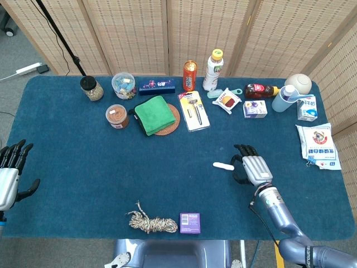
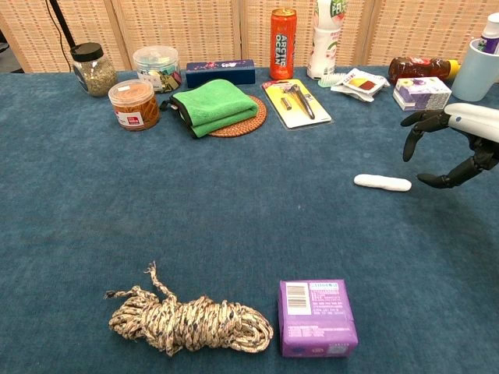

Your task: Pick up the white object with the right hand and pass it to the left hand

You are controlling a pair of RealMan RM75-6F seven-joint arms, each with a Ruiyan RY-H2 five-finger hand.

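The white object [image 1: 223, 166] [image 2: 382, 182], a small flat oblong, lies on the blue table right of centre. My right hand [image 1: 250, 168] [image 2: 460, 144] hovers just to its right, fingers spread and curved, holding nothing; the fingertips [image 2: 409, 145] stand a short gap from the object's right end. My left hand [image 1: 10, 176] rests open at the table's left edge, far from the object, and shows only in the head view.
A coiled rope [image 2: 187, 322] and a purple box [image 2: 316, 317] lie near the front edge. Along the back stand jars, a green cloth [image 1: 152, 114], a razor pack, a can [image 1: 189, 75], bottles and small cartons. A white bag [image 1: 318, 146] lies at the right edge.
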